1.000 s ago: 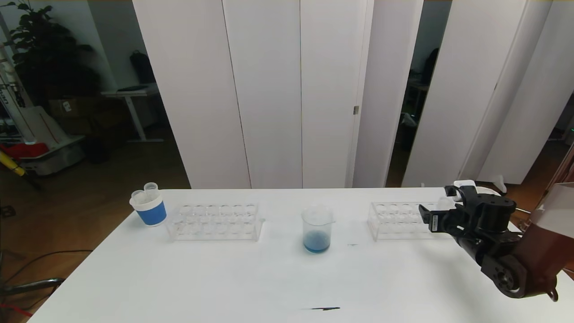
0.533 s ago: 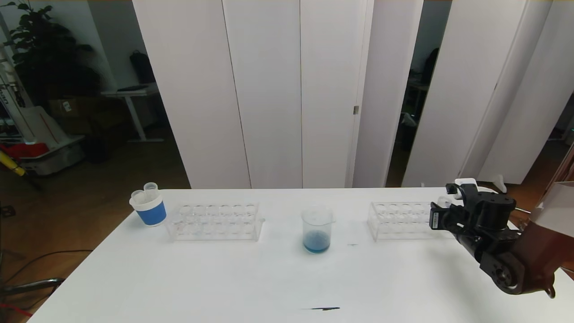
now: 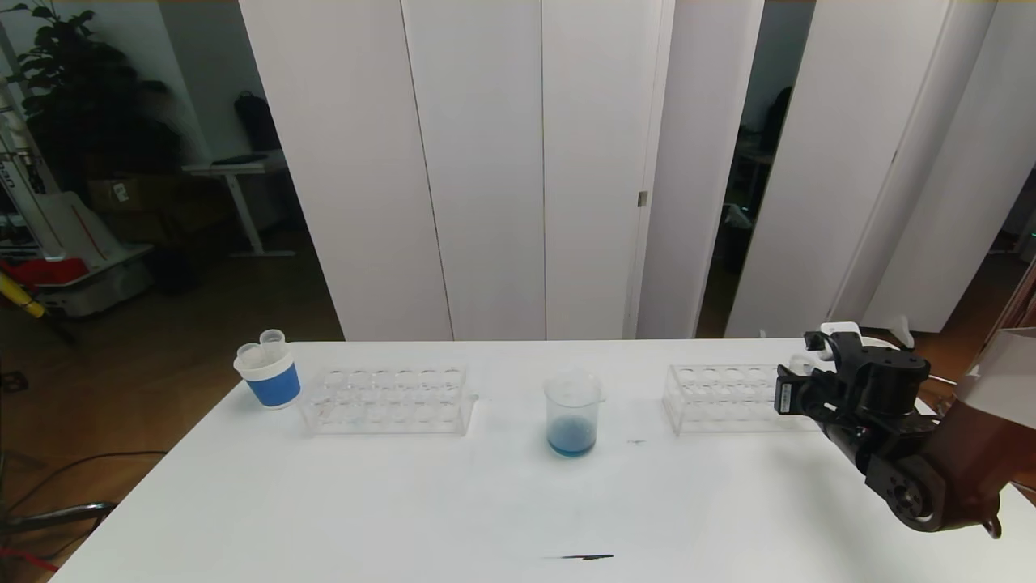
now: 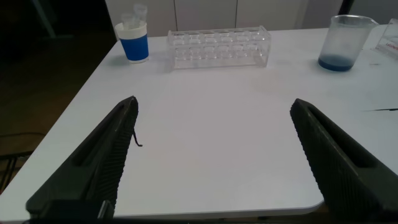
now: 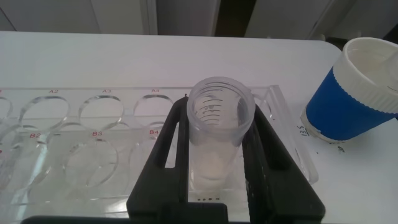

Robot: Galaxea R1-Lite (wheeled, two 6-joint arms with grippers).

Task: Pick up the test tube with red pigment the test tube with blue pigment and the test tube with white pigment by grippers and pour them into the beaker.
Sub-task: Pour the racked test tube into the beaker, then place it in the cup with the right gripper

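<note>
Right gripper [image 5: 219,155] at right rack [image 3: 720,397], fingers [image 5: 171,155] clamped on test tube with white pigment [image 5: 219,127], tube upright in rack's right end. Beaker [image 3: 573,413] mid-bench, blue pigment inside. Left gripper [image 4: 214,155] near bench edge, fingers wide apart, nothing held.

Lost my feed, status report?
Right hand shut on white-pigment tube at right rack. Left hand open, idle. Beaker holds blue. Path clear.
</note>
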